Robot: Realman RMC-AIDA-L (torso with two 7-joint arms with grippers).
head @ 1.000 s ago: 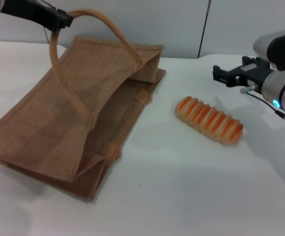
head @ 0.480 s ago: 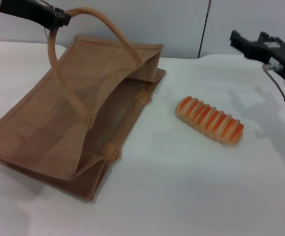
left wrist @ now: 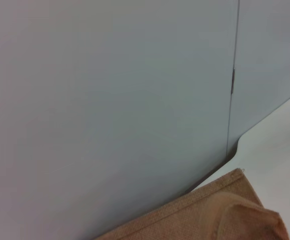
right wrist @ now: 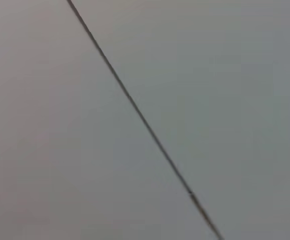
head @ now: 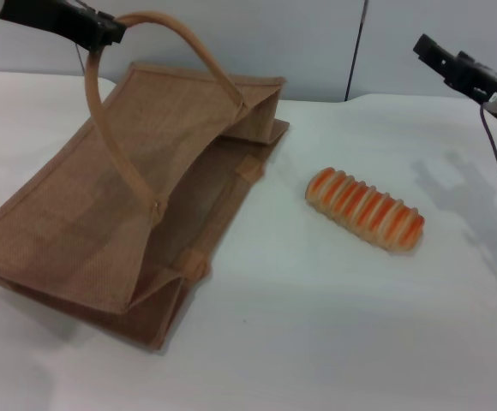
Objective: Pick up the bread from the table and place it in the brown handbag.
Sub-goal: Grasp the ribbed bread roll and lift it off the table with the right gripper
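Note:
The bread point(head: 365, 210), a beige loaf with orange stripes, lies on the white table point(head: 334, 325) to the right of the brown handbag point(head: 120, 205). The handbag lies tilted with its mouth toward the bread. My left gripper point(head: 104, 32) at the far left is shut on one arched handle point(head: 188, 51) and holds it up, which lifts the bag's upper side. My right gripper point(head: 433, 50) is open and empty, raised high at the far right, well above and beyond the bread. The left wrist view shows only a strip of the handbag point(left wrist: 225, 215). The right wrist view shows only wall.
A grey wall point(head: 317, 43) with a dark vertical seam point(head: 356, 51) stands behind the table's far edge. Bare tabletop lies in front of the bread and the bag.
My right gripper has risen and drawn back to the right, away from the bread. The left gripper, the bag and the bread have stayed in place.

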